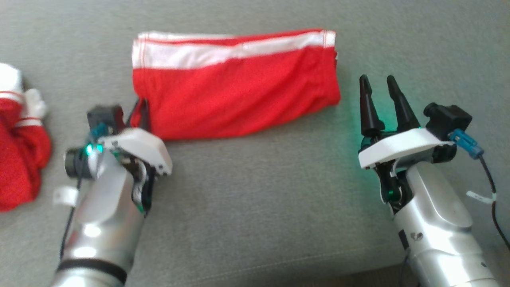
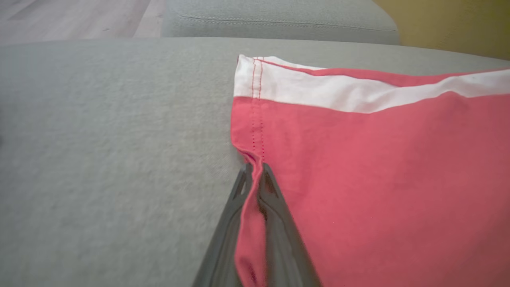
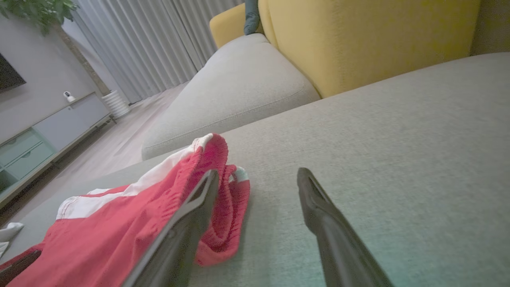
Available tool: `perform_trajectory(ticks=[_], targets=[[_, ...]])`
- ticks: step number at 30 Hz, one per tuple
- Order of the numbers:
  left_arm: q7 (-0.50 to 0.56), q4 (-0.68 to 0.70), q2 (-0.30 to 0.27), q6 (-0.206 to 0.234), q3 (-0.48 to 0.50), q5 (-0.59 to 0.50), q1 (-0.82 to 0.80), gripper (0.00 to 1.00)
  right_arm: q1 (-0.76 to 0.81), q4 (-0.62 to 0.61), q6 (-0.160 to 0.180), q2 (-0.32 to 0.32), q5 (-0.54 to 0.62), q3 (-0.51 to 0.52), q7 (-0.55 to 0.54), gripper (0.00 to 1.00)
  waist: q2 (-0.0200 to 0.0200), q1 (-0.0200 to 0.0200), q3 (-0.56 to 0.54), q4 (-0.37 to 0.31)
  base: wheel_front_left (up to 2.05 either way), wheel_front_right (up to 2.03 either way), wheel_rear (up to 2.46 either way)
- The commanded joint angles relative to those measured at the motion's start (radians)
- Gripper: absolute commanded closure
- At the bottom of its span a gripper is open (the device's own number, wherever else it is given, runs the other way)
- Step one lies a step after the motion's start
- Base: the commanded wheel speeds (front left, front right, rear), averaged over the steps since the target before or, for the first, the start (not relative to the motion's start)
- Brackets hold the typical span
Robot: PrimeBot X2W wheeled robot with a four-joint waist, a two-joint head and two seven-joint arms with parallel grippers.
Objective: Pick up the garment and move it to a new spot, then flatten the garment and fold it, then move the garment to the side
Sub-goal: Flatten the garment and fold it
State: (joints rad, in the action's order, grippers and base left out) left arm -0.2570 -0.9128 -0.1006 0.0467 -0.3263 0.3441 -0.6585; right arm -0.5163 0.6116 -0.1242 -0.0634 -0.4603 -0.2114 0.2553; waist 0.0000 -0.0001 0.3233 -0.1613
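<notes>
The folded red garment (image 1: 235, 91) lies on the grey cushion (image 1: 259, 207) ahead of us, its long axis running left to right. Our left gripper (image 2: 255, 175) is clenched on the garment's near left corner, while our right gripper (image 1: 380, 95) stands spread and empty just beside its right end. We judge that a sideways pull falls to the left arm, along that axis

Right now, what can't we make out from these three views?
Left wrist view: how many layers the left gripper pinches, hidden between its fingers; the garment runs off the right and bottom edges.
Head view: left gripper's fingertips, blurred and partly behind its wrist housing; the second red-and-white cloth, cut off by the left edge.
Right wrist view: the garment's end, partly covered by the right gripper's finger.
</notes>
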Motion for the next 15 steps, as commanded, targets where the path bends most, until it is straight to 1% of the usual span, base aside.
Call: perform_trajectory(ticks=[1, 6, 7, 8, 9, 15], targets=[[-0.005, 0.044, -0.018, 0.018, 0.041, -0.009, 0.02, 1.0, 0.009, -0.02, -0.007, 0.013, 0.011, -0.016, 0.006, 0.0, 0.0, 0.0001, -0.034, 0.042, 0.0, 0.0, 0.0], [-0.005, 0.105, 0.005, 0.028, 0.052, -0.032, 0.083, 1.0, 0.015, -0.013, -0.007, 0.013, 0.02, -0.023, 0.006, 0.0, 0.0, 0.0001, -0.039, 0.08, 0.0, 0.0, 0.0], [-0.005, 0.12, 0.009, 0.03, 0.054, -0.04, 0.091, 0.86, 0.013, -0.014, -0.007, 0.013, 0.02, -0.026, 0.006, 0.0, 0.0, 0.0001, -0.037, 0.086, 0.0, 0.0, 0.0], [-0.005, 0.138, 0.012, 0.032, 0.057, -0.046, 0.098, 0.25, 0.011, -0.015, -0.007, 0.013, 0.019, -0.03, 0.006, 0.0, 0.0, 0.0001, -0.033, 0.092, 0.0, 0.0, 0.0], [-0.005, 0.158, 0.015, 0.035, 0.059, -0.057, 0.104, 0.0, 0.007, -0.017, -0.007, 0.013, 0.016, -0.035, 0.006, 0.0, 0.0, 0.0001, -0.03, 0.097, 0.0, 0.0, 0.0], [-0.005, 0.261, 0.031, 0.04, 0.067, -0.115, 0.144, 0.0, -0.033, -0.019, -0.007, 0.013, 0.006, -0.076, 0.006, 0.0, 0.0, 0.0001, -0.017, 0.131, 0.0, 0.0, 0.0]])
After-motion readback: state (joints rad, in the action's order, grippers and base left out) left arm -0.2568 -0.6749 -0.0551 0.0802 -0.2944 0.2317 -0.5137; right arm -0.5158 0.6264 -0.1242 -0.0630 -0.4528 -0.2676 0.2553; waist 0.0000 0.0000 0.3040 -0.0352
